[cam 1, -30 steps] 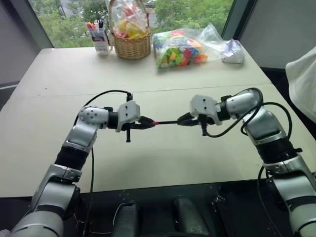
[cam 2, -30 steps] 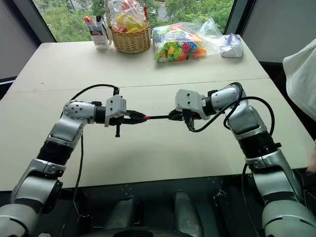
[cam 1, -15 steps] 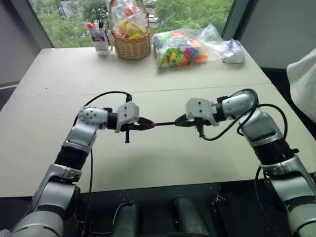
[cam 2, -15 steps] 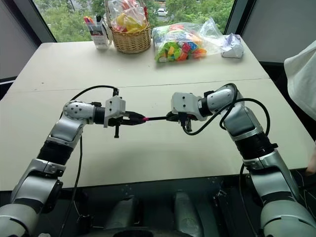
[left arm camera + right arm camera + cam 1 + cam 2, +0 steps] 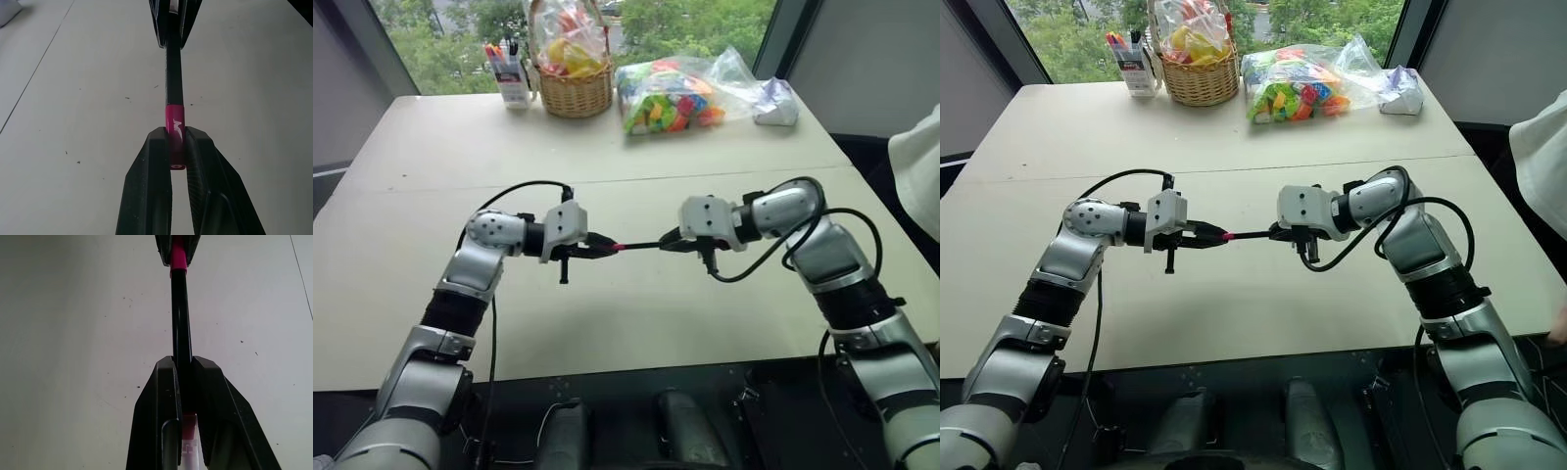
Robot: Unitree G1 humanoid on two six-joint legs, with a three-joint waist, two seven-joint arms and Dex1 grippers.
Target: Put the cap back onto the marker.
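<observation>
left pincer [image 5: 177, 147] clamped on the cap [image 5: 175, 125], right pincer [image 5: 182, 367] clamped on the marker [image 5: 644, 246]; cap sits on the marker's end, both held level above the tabletop [image 5: 636, 313]. beyond the marker: basket [image 5: 575, 93], bag of blocks [image 5: 671, 98].

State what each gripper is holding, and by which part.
The left gripper pinches the red cap across its sides. The right gripper clamps the black marker at the far end of its barrel, away from the cap.
</observation>
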